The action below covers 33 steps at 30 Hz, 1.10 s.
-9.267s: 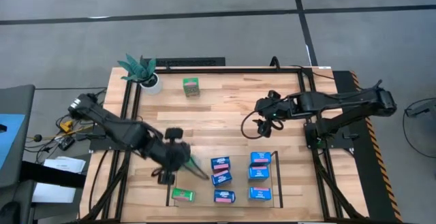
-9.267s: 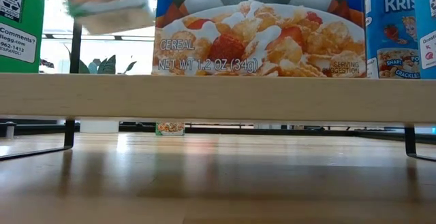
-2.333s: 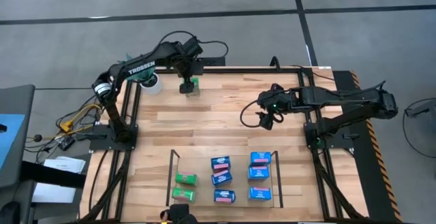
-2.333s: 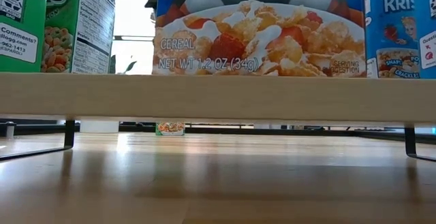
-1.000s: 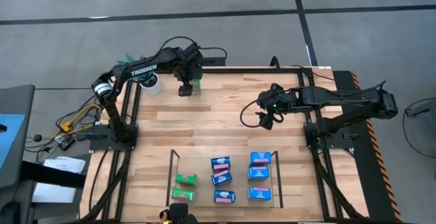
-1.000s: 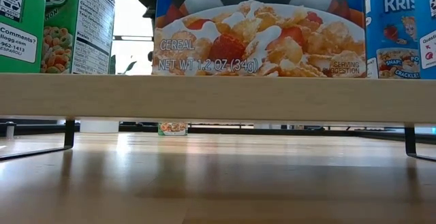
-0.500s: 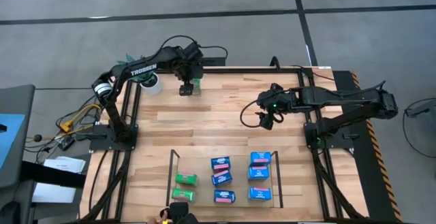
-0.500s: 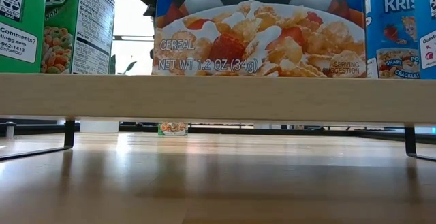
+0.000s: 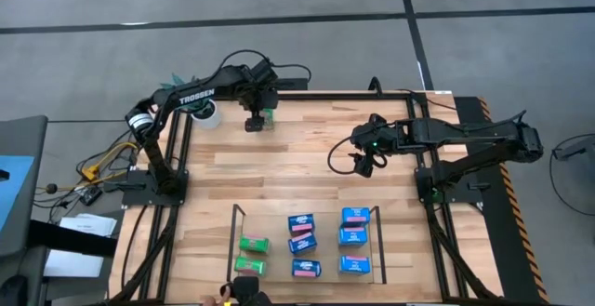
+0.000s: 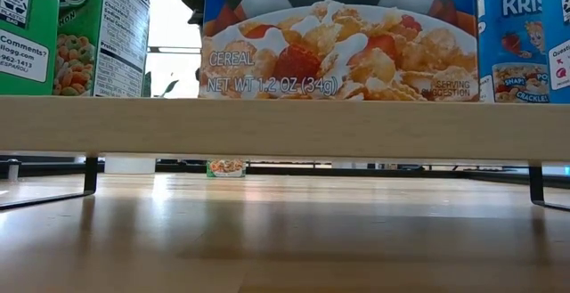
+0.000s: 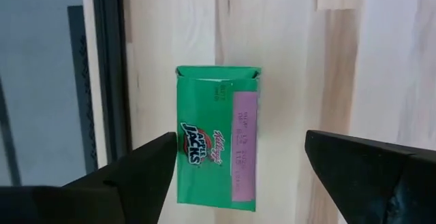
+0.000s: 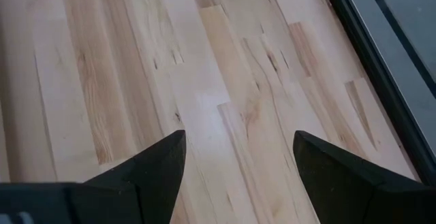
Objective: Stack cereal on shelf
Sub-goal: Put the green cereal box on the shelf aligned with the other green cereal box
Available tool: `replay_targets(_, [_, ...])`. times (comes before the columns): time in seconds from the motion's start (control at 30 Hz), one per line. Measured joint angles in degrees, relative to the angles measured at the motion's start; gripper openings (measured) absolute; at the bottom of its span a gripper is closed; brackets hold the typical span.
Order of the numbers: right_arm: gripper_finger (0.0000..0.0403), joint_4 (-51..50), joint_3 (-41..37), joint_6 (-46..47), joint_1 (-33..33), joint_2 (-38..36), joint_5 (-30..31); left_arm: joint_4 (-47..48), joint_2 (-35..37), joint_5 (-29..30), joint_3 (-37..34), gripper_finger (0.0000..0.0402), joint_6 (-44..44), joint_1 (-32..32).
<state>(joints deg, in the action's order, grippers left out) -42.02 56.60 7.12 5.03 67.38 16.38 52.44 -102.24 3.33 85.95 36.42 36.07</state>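
**At the table's far edge: last green box under open jaws**

At the upper left of the high view, near the table's back rail, the last loose green box stands upright on the wood, just beside the potted plant. The left gripper hangs right over it. In the left wrist view the box shows in the middle of the frame between the two dark fingers, which stand wide, one off each long side, neither clearly touching cardboard. The box seems a little nearer one finger than the other.

The shelf sits at the bottom centre of the high view, well apart from this box. On it lie two green boxes at the left and six blue boxes in two columns to the right. The low view shows their printed fronts standing on the shelf's wood board.

The step in hand looks like the grasp. To do it well, I would centre the jaws so both fingers meet the long sides together, come down low enough to catch the walls rather than the top face, and close gently, since thin cardboard will likely buckle under a hard squeeze. Then lift straight up before swinging, to clear the plant and rail.

The right gripper waits over bare wood at right of centre, fingers parted and holding nothing.
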Motion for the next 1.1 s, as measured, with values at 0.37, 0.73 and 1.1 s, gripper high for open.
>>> replay_targets(0.37, [0.0297,0.1,0.0,-0.1,0.0,0.0,0.0,-0.4,0.0,2.0,0.1,0.0309,-0.3,-0.1])
replay_targets(0.73, [0.0297,0.2,0.0,0.3,0.0,0.0,0.0,-0.7,0.0,0.3,-0.8,0.0309,0.5,0.0])
replay_targets(1.1, [0.0297,0.2,0.0,0.3,0.0,0.0,0.0,-0.3,-1.7,1.7,-1.0,0.0303,-0.1,-0.1])
